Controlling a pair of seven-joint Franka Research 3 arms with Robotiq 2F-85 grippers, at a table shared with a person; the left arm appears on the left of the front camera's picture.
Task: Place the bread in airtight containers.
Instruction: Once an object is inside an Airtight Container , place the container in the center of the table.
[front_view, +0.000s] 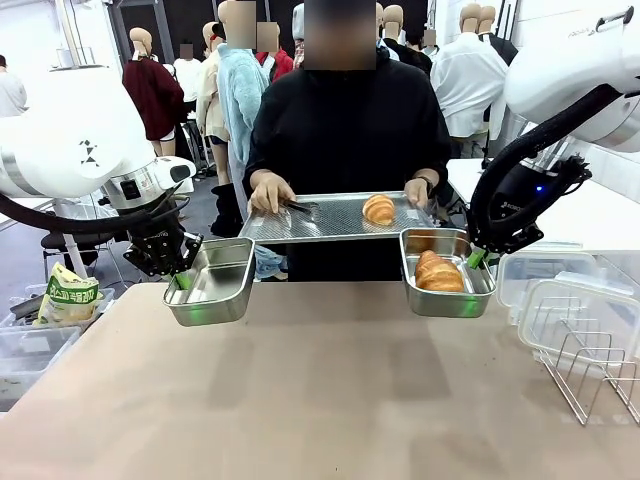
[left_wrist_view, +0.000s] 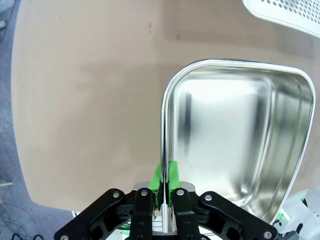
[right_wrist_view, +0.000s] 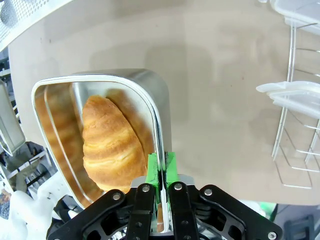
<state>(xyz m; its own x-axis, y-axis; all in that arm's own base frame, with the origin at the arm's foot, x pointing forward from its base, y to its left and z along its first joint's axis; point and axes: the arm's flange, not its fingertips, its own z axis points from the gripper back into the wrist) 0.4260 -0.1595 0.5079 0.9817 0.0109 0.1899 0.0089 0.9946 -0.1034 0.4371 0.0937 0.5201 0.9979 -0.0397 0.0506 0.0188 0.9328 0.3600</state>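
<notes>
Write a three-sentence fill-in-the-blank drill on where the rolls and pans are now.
1. The left gripper is shut on the rim of the left pan, which is ____.
2. The right gripper grips the right pan, which holds ____ roll.
3. The other roll lies on the perforated tray, held in ____ of the person's hands.
Missing words: empty; one; both.

Both arms reach inward, left pincer (left_wrist_view: 164, 182) and right pincer (right_wrist_view: 161, 175) pinched shut, wrists seemingly tilted downward.

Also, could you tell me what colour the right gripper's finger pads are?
Bright green pads, best seen in the right wrist view.
</notes>
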